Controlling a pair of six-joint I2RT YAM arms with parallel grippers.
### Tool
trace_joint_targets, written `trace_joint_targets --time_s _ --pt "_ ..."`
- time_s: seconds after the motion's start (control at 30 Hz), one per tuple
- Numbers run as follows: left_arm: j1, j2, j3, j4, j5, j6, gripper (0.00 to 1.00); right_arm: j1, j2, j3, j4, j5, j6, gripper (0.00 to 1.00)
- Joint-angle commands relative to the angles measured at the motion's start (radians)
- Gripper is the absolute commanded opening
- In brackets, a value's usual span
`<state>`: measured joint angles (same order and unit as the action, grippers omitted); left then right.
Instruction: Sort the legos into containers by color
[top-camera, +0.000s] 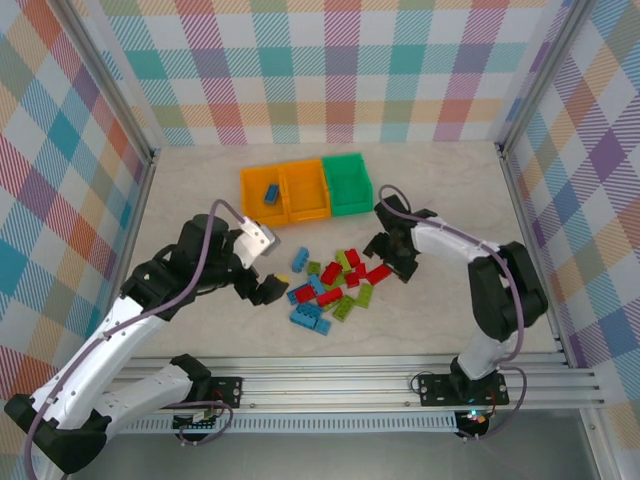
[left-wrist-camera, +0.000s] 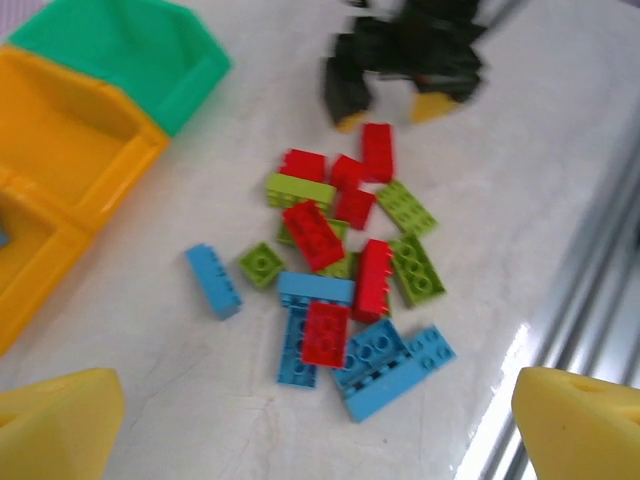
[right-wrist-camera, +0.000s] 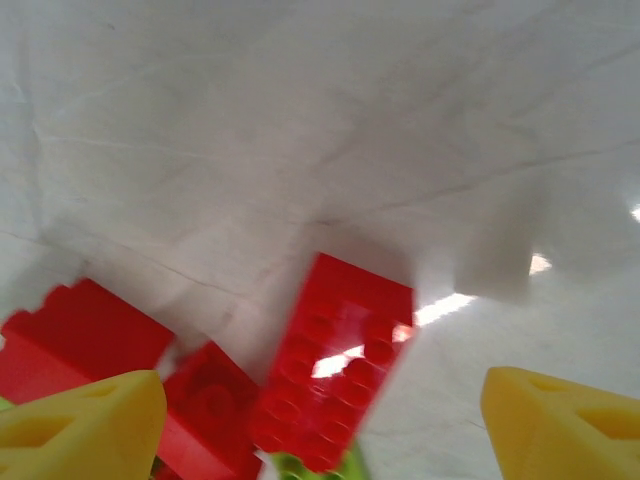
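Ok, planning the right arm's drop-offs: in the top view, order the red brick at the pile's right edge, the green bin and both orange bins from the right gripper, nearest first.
1. red brick, right beside the right gripper.
2. green bin, right end of the row.
3. middle orange bin.
4. left orange bin, holding a blue brick.

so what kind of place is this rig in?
Probably a robot-lab test cell: pastel plaid panel walls on an aluminium frame, two black-and-white robot arms bolted to a metal rail, small red, blue and lime plastic bricks beside joined orange and green plastic bins.
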<state>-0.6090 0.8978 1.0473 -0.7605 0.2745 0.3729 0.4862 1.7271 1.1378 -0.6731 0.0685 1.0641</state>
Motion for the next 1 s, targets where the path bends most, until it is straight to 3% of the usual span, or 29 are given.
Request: trace_joint_targets --time_s 0.0,0.2,0.37,0.53,0.6,0.73,0.8,0.97 --pt "-0.018 -0.03 -0.048 0.007 0.12 0.139 1.0 0.013 0.039 0.018 -0.041 0.023 0.066 0.74" --pt "-0.019 -0.029 -0.074 0.02 0.127 0.137 1.0 0.022 0.066 -0.069 -0.006 0.021 0.11 0.61" --pt "-0.02 -0.022 -0.078 0.036 0.091 0.121 1.0 0.02 0.031 -0.138 0.032 0.06 0.117 0.34" --pt "-0.02 -0.031 -0.075 0.084 0.055 0.069 1.0 0.007 -0.097 -0.138 0.048 0.164 0.026 0.21" --pt "-0.02 -0.041 -0.078 0.121 0.055 0.028 1.0 -0.016 -0.162 -0.134 0.107 0.161 -0.083 0.21" --pt "-0.021 -0.065 -0.099 0.22 0.041 -0.086 1.0 -0.028 -0.237 -0.06 0.306 0.057 -0.479 0.27" --pt "-0.02 -0.072 -0.104 0.255 0.009 -0.123 1.0 -0.028 -0.219 0.011 0.358 -0.028 -0.666 0.3" --pt "-0.02 -0.069 -0.105 0.281 -0.148 -0.189 1.0 -0.03 -0.058 0.187 0.433 -0.056 -0.926 0.3"
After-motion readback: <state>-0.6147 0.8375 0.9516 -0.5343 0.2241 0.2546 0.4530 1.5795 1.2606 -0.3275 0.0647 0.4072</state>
